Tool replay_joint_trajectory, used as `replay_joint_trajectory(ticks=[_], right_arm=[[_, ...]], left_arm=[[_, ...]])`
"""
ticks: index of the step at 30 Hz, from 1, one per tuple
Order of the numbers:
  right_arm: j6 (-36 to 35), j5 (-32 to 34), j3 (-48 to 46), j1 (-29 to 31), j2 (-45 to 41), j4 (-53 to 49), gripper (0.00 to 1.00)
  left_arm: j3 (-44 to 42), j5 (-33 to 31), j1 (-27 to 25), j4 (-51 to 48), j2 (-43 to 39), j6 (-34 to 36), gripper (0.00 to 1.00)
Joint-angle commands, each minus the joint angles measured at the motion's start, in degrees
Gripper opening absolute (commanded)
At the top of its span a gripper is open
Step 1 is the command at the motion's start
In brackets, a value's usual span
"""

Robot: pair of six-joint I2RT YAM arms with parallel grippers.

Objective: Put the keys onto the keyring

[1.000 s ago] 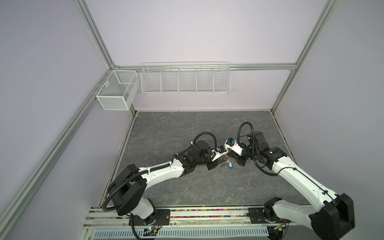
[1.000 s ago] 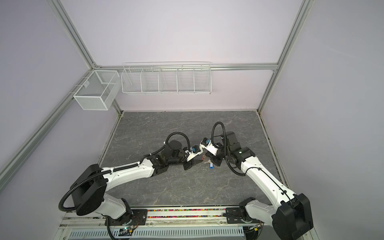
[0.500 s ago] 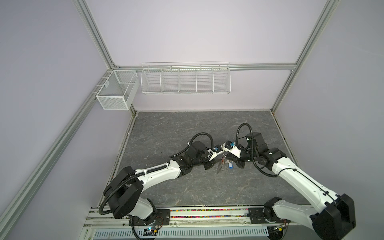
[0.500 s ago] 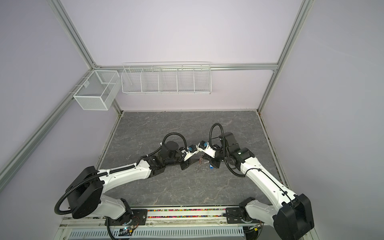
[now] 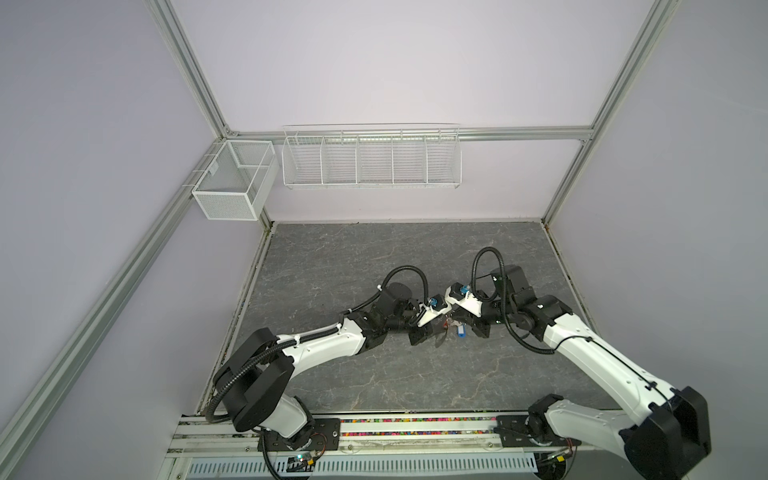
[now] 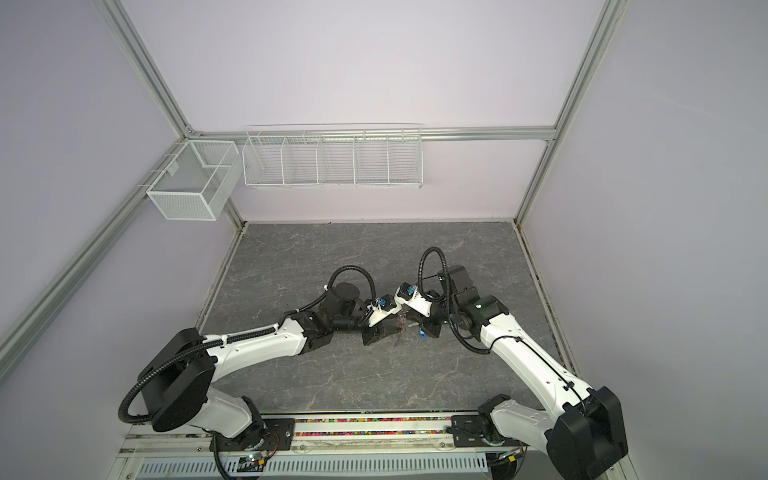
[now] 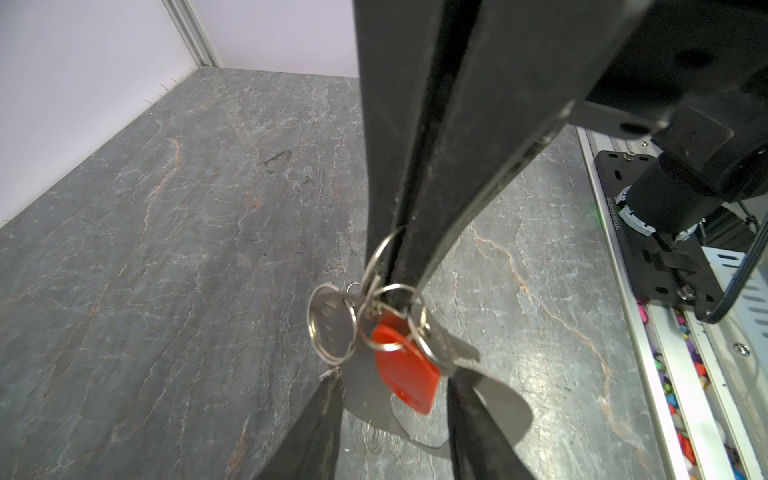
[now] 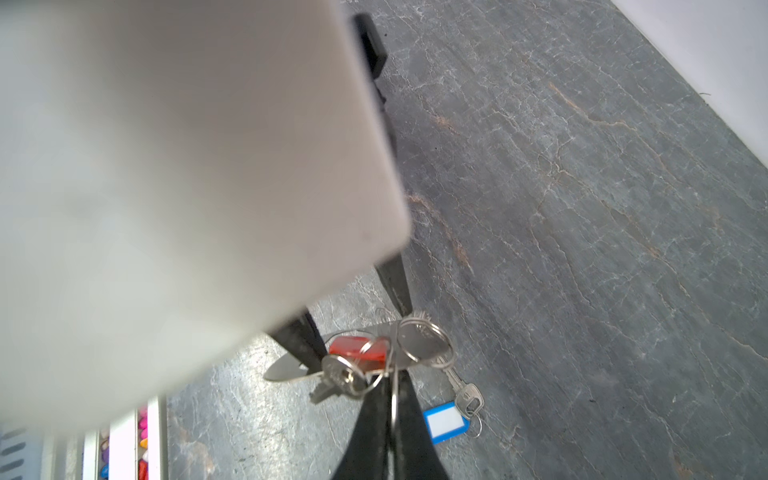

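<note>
Two keys (image 8: 467,397) (red tag (image 7: 405,374), blue tag (image 8: 444,422)), one keyring (image 8: 282,370)

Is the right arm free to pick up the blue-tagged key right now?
Probably not yet: the blue-tagged key lies uncovered on the table near the right gripper, but its fingers are shut on a metal ring.

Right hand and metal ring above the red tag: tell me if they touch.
Touching. Left wrist view shows the right hand, shut, pinching the metal ring.

White wire rack (image 5: 371,158) and mesh basket (image 5: 232,187) above grey marbled tabletop (image 5: 353,257).
</note>
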Motion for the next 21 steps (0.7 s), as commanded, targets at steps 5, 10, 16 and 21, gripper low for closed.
replay_joint_trajectory(ticks=[5,10,16,21], right_arm=[[-0.6,-2.2,0.9,0.5,0.6,0.3,0.07],[-1.0,-3.4,0.3,0.6,0.7,0.2,0.07],[-2.4,-3.4,0.4,0.5,1.1,-1.2,0.07],[-3.8,-4.6,0.2,0.5,0.8,-1.1,0.07]], left_arm=[[2.5,-1.1,-0.5,3.5,2.5,-2.1,0.4],[3.0,-3.3,-0.5,6.5,2.9,-4.5,0.28],[2.7,-3.5,-0.4,6.0,2.4,-5.4,0.07],[2.8,-1.0,0.5,3.7,2.8,-5.0,0.0]])
